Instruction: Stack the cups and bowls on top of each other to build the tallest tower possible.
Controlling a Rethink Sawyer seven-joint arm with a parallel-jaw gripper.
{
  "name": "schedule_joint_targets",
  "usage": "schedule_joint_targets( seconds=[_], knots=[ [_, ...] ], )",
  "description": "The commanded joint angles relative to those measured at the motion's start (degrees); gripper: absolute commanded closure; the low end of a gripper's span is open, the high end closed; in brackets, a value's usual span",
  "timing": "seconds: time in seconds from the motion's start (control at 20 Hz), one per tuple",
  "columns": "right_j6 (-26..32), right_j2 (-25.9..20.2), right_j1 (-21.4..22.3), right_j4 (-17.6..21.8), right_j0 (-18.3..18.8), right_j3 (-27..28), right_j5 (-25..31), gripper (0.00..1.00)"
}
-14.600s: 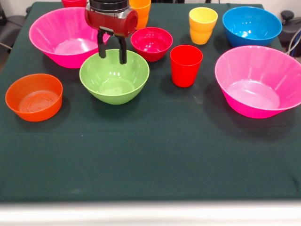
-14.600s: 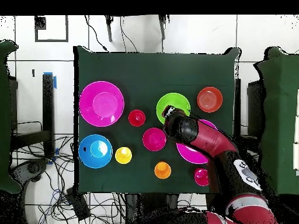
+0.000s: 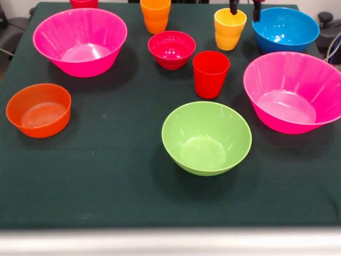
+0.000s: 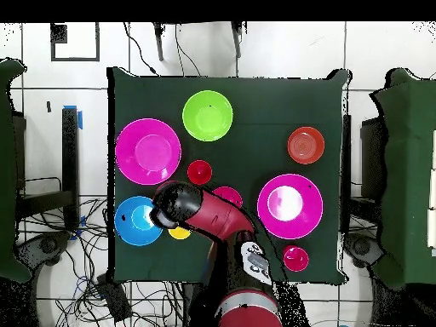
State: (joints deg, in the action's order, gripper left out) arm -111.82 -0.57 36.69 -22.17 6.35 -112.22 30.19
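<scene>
The lime-green bowl (image 3: 206,137) stands empty and alone near the table's front middle; it also shows in the overhead view (image 4: 207,115). The red cup (image 3: 210,73) stands just behind it. The yellow cup (image 3: 229,28), orange cup (image 3: 155,15) and small crimson bowl (image 3: 171,49) stand further back. Nothing is stacked. My gripper (image 3: 245,8) shows only its two tips at the top edge, apart and empty, above the gap between the yellow cup and the blue bowl (image 3: 285,28). In the overhead view the arm's head (image 4: 170,204) hides the fingers.
One hot-pink bowl (image 3: 80,40) stands back left and another (image 3: 293,90) at the right. The small orange bowl (image 3: 38,109) is at the left edge. A small crimson vessel (image 3: 83,2) is cut off at the top edge.
The lime-green bowl has moved from between the left pink bowl and the crimson bowl to the front middle. The gripper has left it and drawn back above the yellow cup and blue bowl.
</scene>
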Motion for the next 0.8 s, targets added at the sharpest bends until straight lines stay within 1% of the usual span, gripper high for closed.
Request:
schedule_joint_targets(
  seconds=[0.05, 0.25, 0.35, 0.5, 0.8],
  knots=[
    [-10.91, -0.89, -2.07, -0.28, -2.24, 0.54, -1.48, 0.00],
    [-13.19, 0.69, -1.82, -1.09, -3.90, 1.31, -0.97, 0.00],
    [-14.47, 2.20, -2.85, -1.21, -4.86, 2.05, -2.34, 0.00],
    [-15.23, 4.41, -4.19, -0.46, -6.53, 3.12, -4.47, 0.00],
    [-16.87, 7.38, -4.68, 0.25, -9.12, 2.83, -4.97, 0.00]
  ],
)
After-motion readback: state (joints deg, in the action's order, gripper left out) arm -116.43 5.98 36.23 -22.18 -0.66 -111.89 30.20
